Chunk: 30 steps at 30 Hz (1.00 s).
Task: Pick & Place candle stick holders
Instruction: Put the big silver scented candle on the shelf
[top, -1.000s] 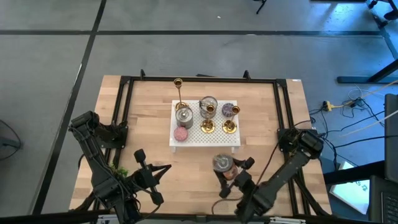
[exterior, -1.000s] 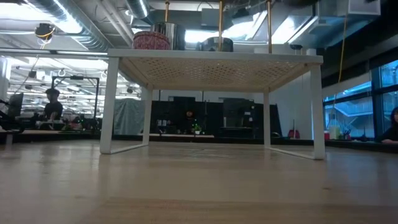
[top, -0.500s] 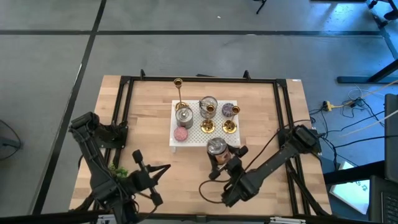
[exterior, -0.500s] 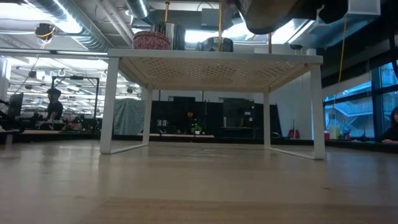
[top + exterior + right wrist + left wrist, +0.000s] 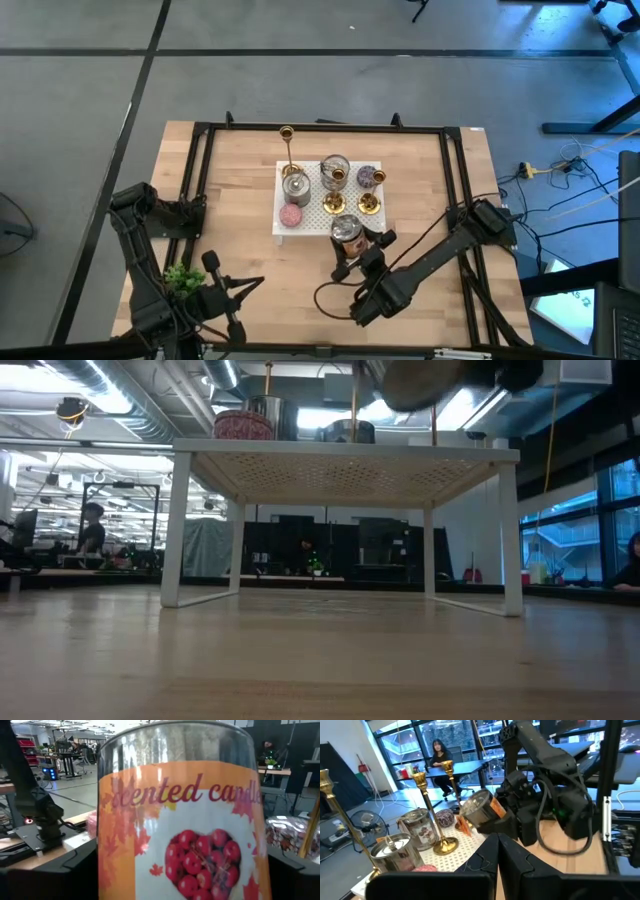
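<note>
Three gold candle stick holders stand by their round bases on a white perforated shelf (image 5: 312,226): a tall one (image 5: 290,150) at its far left, and two shorter ones (image 5: 333,203) (image 5: 370,203) at its right. My right gripper (image 5: 350,241) is shut on a silver candle tin (image 5: 347,231) with an orange label, over the shelf's near edge. My left gripper (image 5: 236,296) is shut on nothing, near the table's front left. My right gripper pinches the tin's round wall (image 5: 107,870) between its two fingers (image 5: 295,870), one on each side. The fingers come level from the table's near side. The tin stands upright and hangs clear above the shelf top, its bottom (image 5: 420,380) showing in the low view.
On the shelf also stand two more silver tins (image 5: 295,187) (image 5: 335,166), a pink candle (image 5: 291,215) and a purple candle (image 5: 370,177). A small green plant (image 5: 184,277) sits at the front left beside my left arm. Bare wood lies left and right of the shelf.
My right gripper has carried the tin toward the table's far edge and a little left, from the open table up to the shelf's near edge, keeping it upright. My left gripper has swung toward the near edge, still shut.
</note>
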Each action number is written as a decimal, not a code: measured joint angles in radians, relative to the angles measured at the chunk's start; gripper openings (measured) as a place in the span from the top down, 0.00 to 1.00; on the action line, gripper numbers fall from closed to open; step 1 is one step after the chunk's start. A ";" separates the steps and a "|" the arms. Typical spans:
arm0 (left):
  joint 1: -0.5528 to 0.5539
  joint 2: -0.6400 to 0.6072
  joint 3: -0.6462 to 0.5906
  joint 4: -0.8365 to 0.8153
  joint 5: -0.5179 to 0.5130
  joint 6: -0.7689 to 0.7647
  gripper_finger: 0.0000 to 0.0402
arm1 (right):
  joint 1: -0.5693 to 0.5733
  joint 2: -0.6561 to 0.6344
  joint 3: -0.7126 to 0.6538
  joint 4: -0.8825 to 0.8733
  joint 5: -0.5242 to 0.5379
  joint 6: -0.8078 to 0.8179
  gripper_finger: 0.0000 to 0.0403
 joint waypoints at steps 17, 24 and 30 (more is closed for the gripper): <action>-0.068 0.015 0.000 0.028 0.017 -0.048 1.00 | 0.285 0.016 0.133 1.053 0.004 -1.222 0.13; -0.072 0.019 0.000 0.077 0.017 -0.014 1.00 | 0.304 0.079 0.132 1.068 0.001 -1.144 0.13; -0.073 0.028 0.000 0.078 0.012 -0.020 0.99 | 0.247 0.104 0.132 1.061 0.000 -1.140 0.13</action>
